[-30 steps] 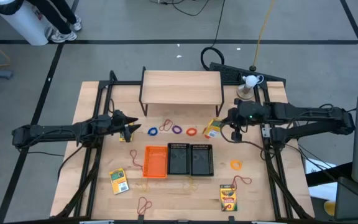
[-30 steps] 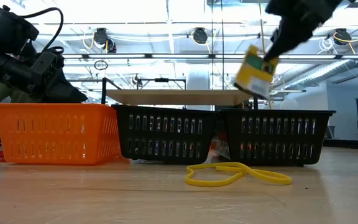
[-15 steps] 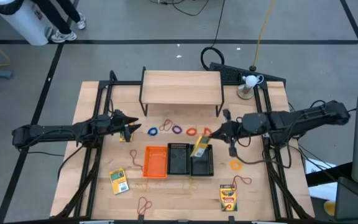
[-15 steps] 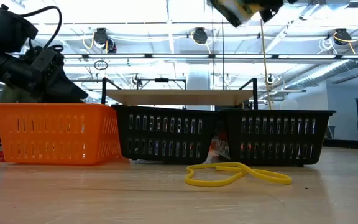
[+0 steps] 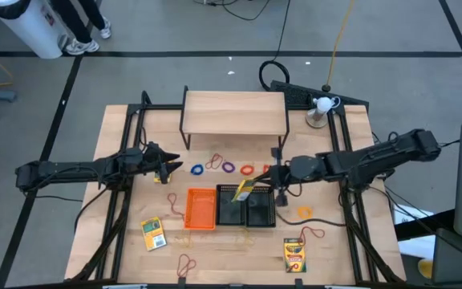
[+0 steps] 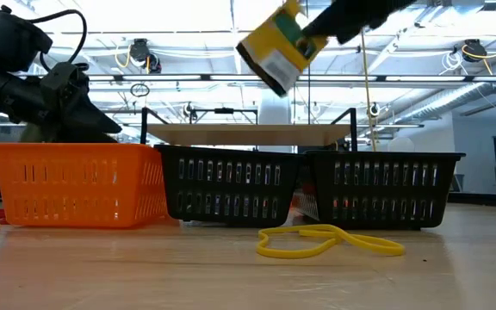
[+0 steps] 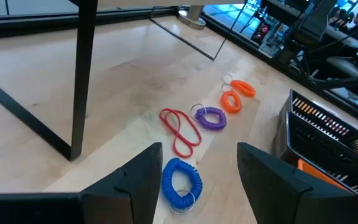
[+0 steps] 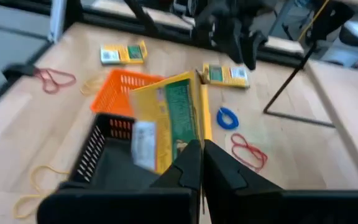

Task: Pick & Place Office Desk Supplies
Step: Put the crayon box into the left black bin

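The crayon box (image 8: pixel 166 127) is showing blurred in the right wrist view, its print unreadable. In the low view the right gripper is running off the top edge, and the trays are hiding the bench (image 6: pixel 145 275) behind them.

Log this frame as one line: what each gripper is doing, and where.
right gripper: shut on crayon box, held above middle black tray | left gripper: open, empty, waiting near blue coil band
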Tool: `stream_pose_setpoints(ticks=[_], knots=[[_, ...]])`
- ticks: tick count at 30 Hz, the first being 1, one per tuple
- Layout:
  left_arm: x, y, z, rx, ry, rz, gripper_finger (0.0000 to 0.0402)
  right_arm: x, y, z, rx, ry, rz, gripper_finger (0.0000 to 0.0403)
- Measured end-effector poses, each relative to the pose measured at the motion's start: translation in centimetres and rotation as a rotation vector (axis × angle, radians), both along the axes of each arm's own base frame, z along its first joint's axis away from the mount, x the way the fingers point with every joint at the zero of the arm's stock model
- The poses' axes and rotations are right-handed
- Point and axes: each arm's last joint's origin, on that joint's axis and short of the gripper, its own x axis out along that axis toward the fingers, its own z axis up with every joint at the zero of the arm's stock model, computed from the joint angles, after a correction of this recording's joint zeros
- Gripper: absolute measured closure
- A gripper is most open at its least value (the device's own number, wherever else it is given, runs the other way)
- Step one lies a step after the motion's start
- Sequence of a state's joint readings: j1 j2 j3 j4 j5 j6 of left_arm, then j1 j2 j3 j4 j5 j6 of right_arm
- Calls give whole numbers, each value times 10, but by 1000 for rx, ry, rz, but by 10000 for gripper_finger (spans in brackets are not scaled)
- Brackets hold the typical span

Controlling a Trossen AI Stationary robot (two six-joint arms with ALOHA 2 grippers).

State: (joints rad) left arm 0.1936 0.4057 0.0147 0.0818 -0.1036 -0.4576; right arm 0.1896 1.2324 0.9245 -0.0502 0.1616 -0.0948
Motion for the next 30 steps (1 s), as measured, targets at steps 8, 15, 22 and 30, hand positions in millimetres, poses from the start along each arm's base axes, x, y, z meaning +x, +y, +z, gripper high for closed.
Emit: stream_pose_setpoints(ticks=[8, 15, 22, 30], knots=[[0, 0, 0, -10, -7, -2, 195, 26, 3, -16, -17, -46, 6, 403], [0, 0, 1, -24, -17, 2, 195, 33, 4, -25, -13, -38, 6, 403], [1, 0, 3, -21, -38, 1, 195, 39, 4, -36, -47, -1, -40, 403], [1, 0, 3, -21, -37, 0, 195, 48, 0, -52, -73, 47, -46, 403]])
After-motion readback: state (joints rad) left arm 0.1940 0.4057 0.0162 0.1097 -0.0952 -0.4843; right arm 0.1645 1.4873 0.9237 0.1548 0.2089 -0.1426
